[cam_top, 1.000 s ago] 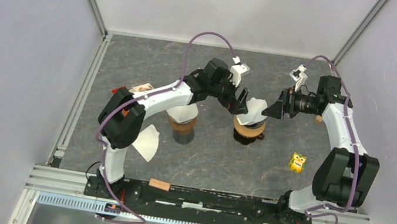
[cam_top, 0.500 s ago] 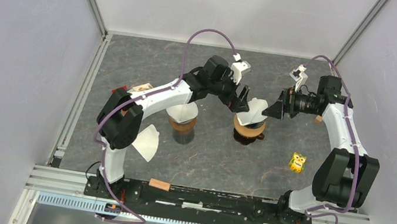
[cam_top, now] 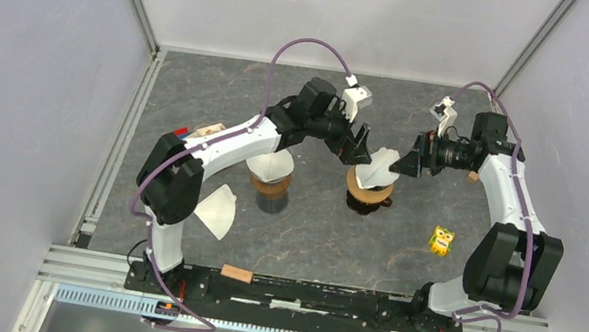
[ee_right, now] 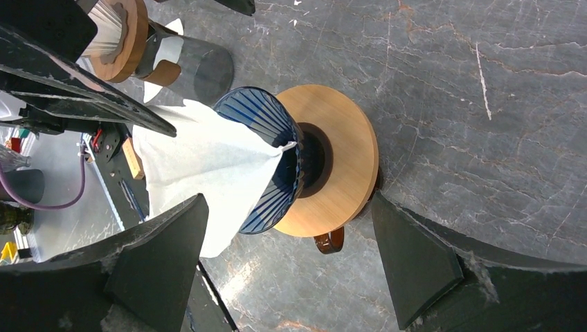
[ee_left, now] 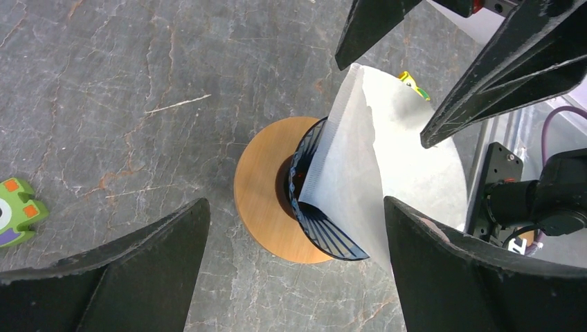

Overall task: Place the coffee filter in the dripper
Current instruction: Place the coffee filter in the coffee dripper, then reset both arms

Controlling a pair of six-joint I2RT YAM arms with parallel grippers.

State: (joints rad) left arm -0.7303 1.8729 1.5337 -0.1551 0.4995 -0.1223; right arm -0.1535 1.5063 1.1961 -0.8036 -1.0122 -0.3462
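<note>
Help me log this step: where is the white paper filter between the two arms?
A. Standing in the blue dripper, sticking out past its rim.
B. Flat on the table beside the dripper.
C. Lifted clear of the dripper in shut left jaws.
A: the coffee filter has its narrow end inside the dripper, the rest standing out past its rim.
</note>
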